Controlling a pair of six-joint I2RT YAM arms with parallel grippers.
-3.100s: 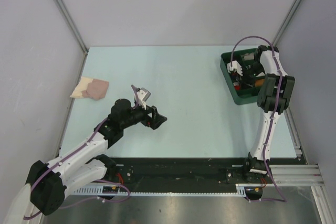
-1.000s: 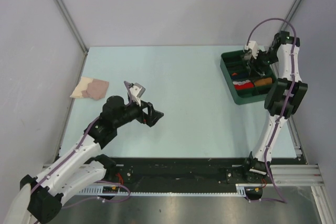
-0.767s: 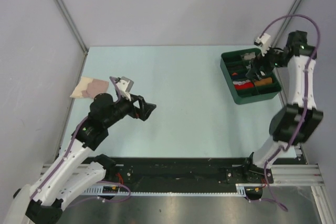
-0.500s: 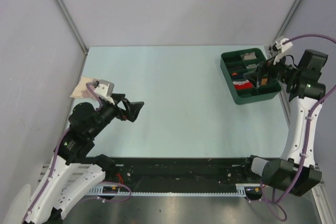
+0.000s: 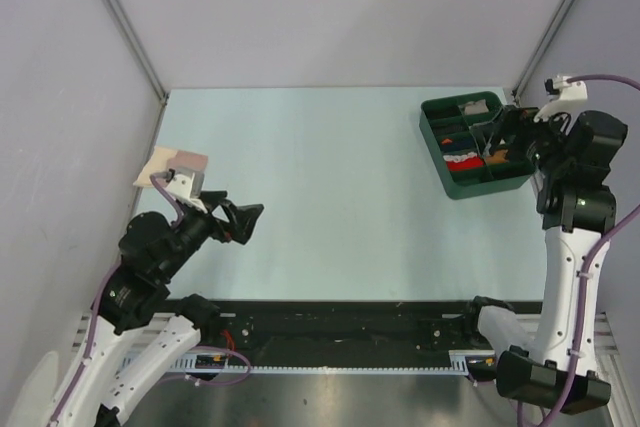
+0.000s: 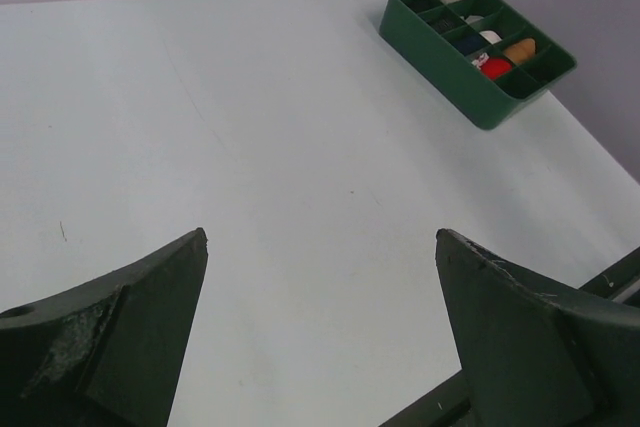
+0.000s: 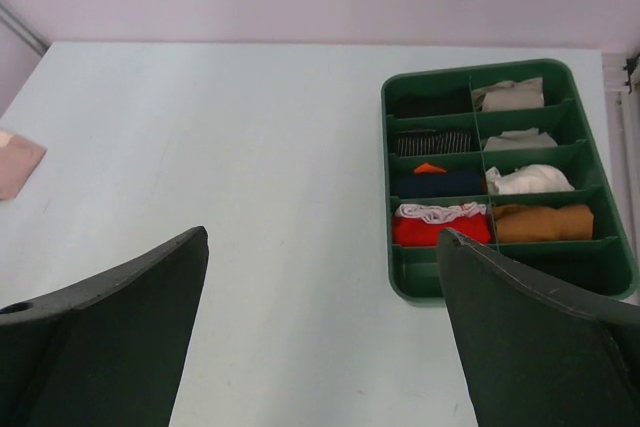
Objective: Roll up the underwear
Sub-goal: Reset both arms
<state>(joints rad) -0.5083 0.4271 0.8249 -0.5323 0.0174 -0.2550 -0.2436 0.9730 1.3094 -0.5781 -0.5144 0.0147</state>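
The underwear [image 7: 440,225] is a bright red bundle with white trim, lying in a near-left compartment of the green tray [image 7: 400,287]. It also shows as a red patch [image 5: 462,160] from above and a small red spot [image 6: 495,67] far off in the left wrist view. My right gripper [image 5: 503,135] hangs high over the tray's right side, open and empty [image 7: 320,232]. At the near left of the table my left gripper [image 5: 245,217] is raised, open and empty [image 6: 320,237], far from the tray.
The green tray [image 5: 440,172] holds several other rolled garments: black, striped, navy, white, grey and tan. A beige-and-pink folded cloth [image 5: 172,162] lies at the table's left edge [image 7: 15,162]. Grey walls close in three sides.
Both arms have pulled back and risen. The left swung toward the left edge; the right lifted out of the tray to the right edge, its jaws opening wide.
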